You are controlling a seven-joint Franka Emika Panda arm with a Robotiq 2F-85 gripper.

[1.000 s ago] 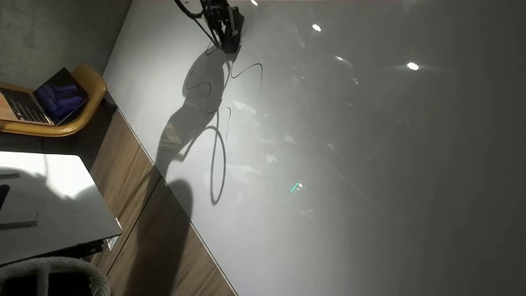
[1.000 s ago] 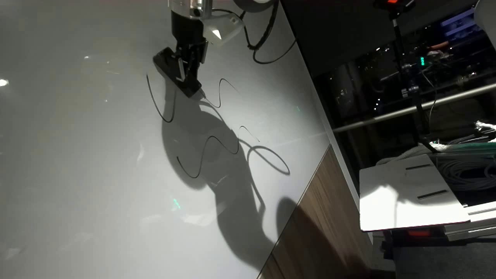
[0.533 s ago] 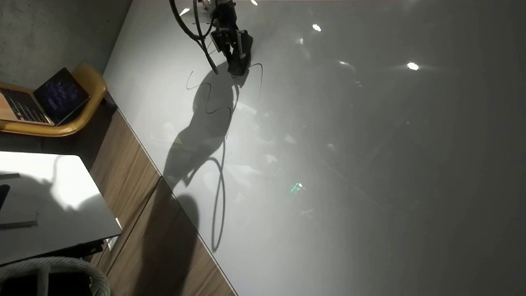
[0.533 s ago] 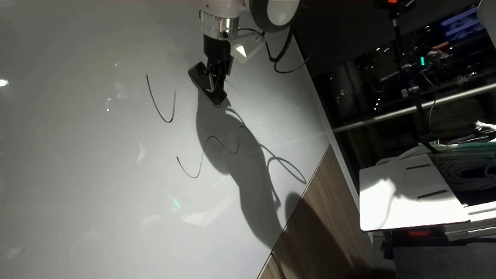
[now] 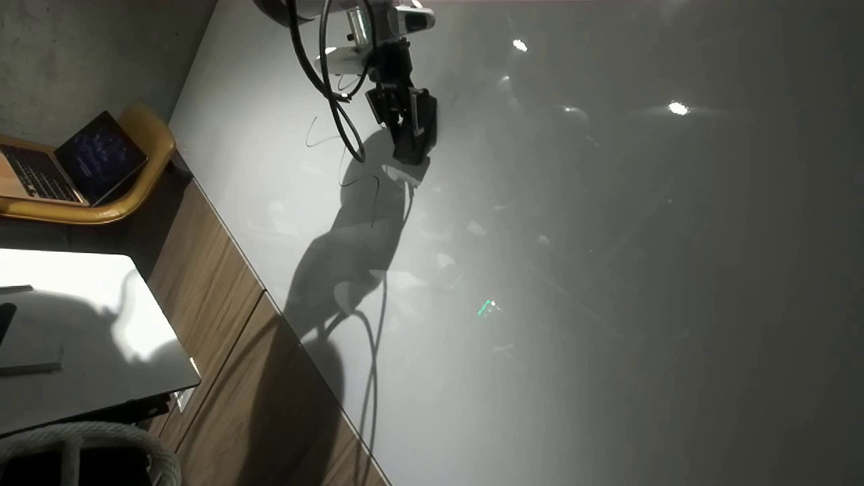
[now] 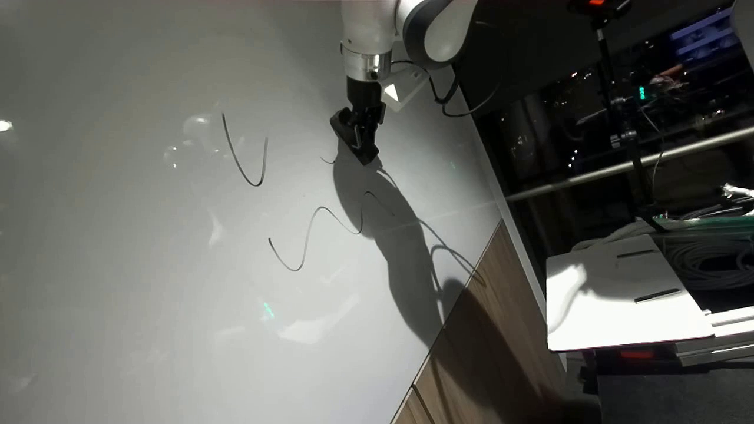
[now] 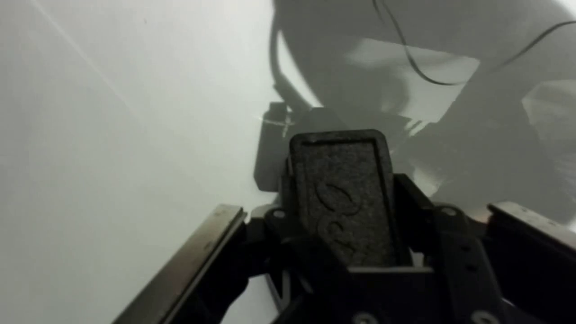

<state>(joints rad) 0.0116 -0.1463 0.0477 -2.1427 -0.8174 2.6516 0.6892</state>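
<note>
A dark, block-shaped eraser (image 7: pixel 342 180) with a grey speckled face and a raised border sits between the fingers of my gripper (image 7: pixel 346 198). Both fingers press its sides. In both exterior views the gripper (image 6: pixel 360 131) holds the eraser (image 5: pixel 415 150) close to a glossy white surface (image 6: pixel 147 247); whether it touches cannot be told. Thin dark lines mark that surface: a U-shaped stroke (image 6: pixel 257 185), a long wavy stroke (image 6: pixel 321 207) and a short curved bit (image 6: pixel 328 161) beside the eraser. In the wrist view a curved line (image 7: pixel 420 74) lies beyond it, partly in shadow.
Black cables (image 5: pixel 331 94) loop down from the arm. Wood panels (image 5: pixel 216 250) border the white surface. Past them are a laptop (image 5: pixel 101 162) on a yellow chair (image 5: pixel 155 148) and a small white table (image 5: pixel 88 337). A dark stand (image 6: pixel 624 141) rises behind.
My gripper, still holding the eraser, has travelled across the surface: rightward and slightly down in an exterior view, downward and slightly right in another. The line beside the eraser shows less of itself.
</note>
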